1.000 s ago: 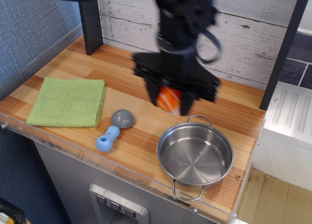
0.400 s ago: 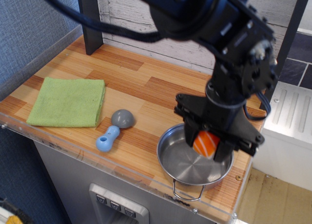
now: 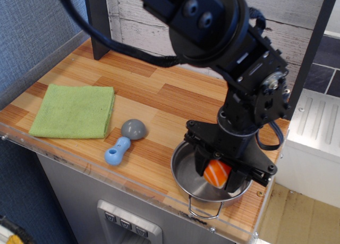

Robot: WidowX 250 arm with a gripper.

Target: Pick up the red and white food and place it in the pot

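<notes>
The red and white food (image 3: 217,173) is an orange-red sushi toy with white stripes. My black gripper (image 3: 218,174) is shut on it and holds it low inside the pot (image 3: 185,176), a shallow shiny steel pot with wire loop handles at the table's front right. I cannot tell whether the food touches the pot's bottom. The arm and gripper hide much of the pot's far and right side.
A blue and grey mushroom-like toy (image 3: 125,140) lies left of the pot. A folded green cloth (image 3: 73,111) lies at the left. A dark post (image 3: 99,23) stands at the back left. The table's front edge (image 3: 133,193) is close to the pot.
My gripper carried the food from above the table behind the pot to over the pot, then lowered it into the pot.
</notes>
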